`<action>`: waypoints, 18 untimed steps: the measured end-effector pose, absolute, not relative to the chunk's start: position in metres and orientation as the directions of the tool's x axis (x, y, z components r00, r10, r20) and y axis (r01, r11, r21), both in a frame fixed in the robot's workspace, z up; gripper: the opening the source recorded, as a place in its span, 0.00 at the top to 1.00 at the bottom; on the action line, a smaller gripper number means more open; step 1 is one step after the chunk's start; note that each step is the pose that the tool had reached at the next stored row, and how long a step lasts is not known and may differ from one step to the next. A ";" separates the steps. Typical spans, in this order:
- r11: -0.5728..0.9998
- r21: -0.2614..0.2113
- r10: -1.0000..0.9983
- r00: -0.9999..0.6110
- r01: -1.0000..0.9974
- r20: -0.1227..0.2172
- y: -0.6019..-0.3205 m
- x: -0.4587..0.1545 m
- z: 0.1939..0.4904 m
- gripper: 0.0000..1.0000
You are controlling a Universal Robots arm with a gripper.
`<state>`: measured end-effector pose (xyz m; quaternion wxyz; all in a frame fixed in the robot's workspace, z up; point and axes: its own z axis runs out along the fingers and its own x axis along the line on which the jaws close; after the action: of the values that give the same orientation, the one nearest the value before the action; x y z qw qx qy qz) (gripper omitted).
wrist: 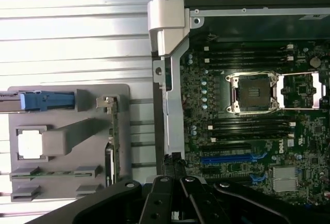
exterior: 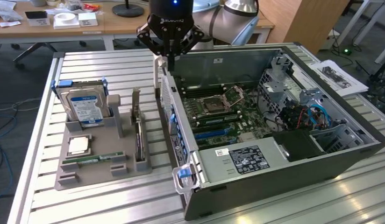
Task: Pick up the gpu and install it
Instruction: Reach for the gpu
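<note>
gpu (exterior: 138, 133) location?
> On edge in the grey holder (exterior: 93, 173), on the exterior view's left of the computer case (exterior: 292, 170).

Pincer?
> gripper (exterior: 170, 60) pressed together, empty, above the case wall nearest the holder, well apart from the gpu.

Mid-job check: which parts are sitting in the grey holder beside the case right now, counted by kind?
hard drive: 1
CPU: 1
RAM stick: 1
gpu: 1
Total: 4
</note>
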<state>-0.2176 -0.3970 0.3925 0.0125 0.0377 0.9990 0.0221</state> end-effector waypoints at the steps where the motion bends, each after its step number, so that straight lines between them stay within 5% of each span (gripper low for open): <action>1: 0.996 0.045 0.076 -0.997 0.075 -0.023 -0.397 -0.219 0.392 0.89; 18: 0.996 0.045 0.077 -0.997 0.076 -0.023 -0.396 -0.254 0.392 0.89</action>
<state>-0.2542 -0.3959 0.3918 0.0125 0.0384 0.9989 0.0221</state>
